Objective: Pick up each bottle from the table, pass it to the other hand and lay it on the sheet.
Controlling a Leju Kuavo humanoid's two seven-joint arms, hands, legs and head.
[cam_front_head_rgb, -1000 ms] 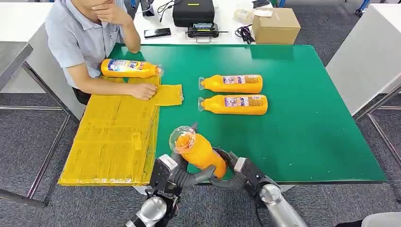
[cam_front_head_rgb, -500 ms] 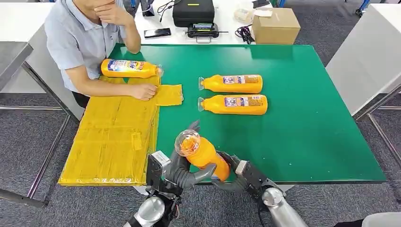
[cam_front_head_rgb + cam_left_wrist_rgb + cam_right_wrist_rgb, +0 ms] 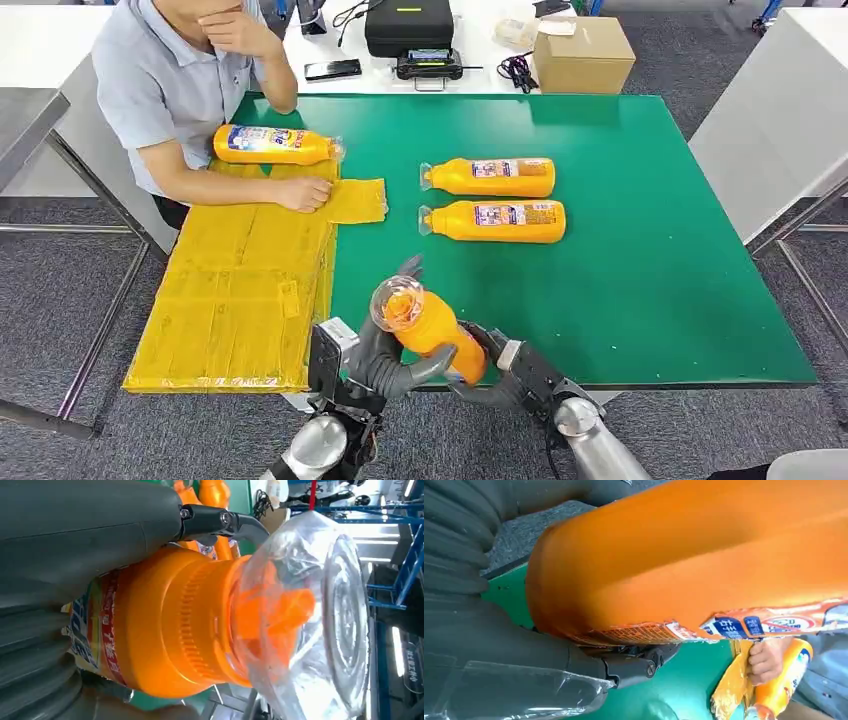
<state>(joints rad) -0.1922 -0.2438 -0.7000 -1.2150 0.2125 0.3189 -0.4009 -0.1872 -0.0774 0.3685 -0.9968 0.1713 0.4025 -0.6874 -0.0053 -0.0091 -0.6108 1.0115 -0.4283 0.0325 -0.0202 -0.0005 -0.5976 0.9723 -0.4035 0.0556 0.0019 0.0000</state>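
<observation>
An orange bottle point(image 3: 430, 325) with a clear cap hangs over the table's near edge, cap pointing up and to the left. My left hand point(image 3: 385, 362) is just starting to close around its upper body just below the neck, and the left wrist view shows the thumb and a dark finger on either side of the bottle point(image 3: 165, 630). My right hand point(image 3: 497, 362) grips the bottle's base, and in the right wrist view the orange base point(image 3: 704, 555) lies against the grey hand point(image 3: 489, 620). Two more orange bottles point(image 3: 492, 177) point(image 3: 497, 221) lie side by side mid-table. The yellow sheet point(image 3: 240, 290) covers the table's left part.
Another bottle point(image 3: 272, 145) lies at the sheet's far end. A person point(image 3: 165, 80) sits at the far left with a hand point(image 3: 303, 193) resting on the sheet. A cardboard box point(image 3: 583, 52) and a black case point(image 3: 408, 25) stand on the white table behind the green table point(image 3: 650, 280).
The held bottle has shifted slightly right and lower. My left hand has moved in under it and its fingers are just starting to close around the bottle, while the right hand keeps its hold on the base.
</observation>
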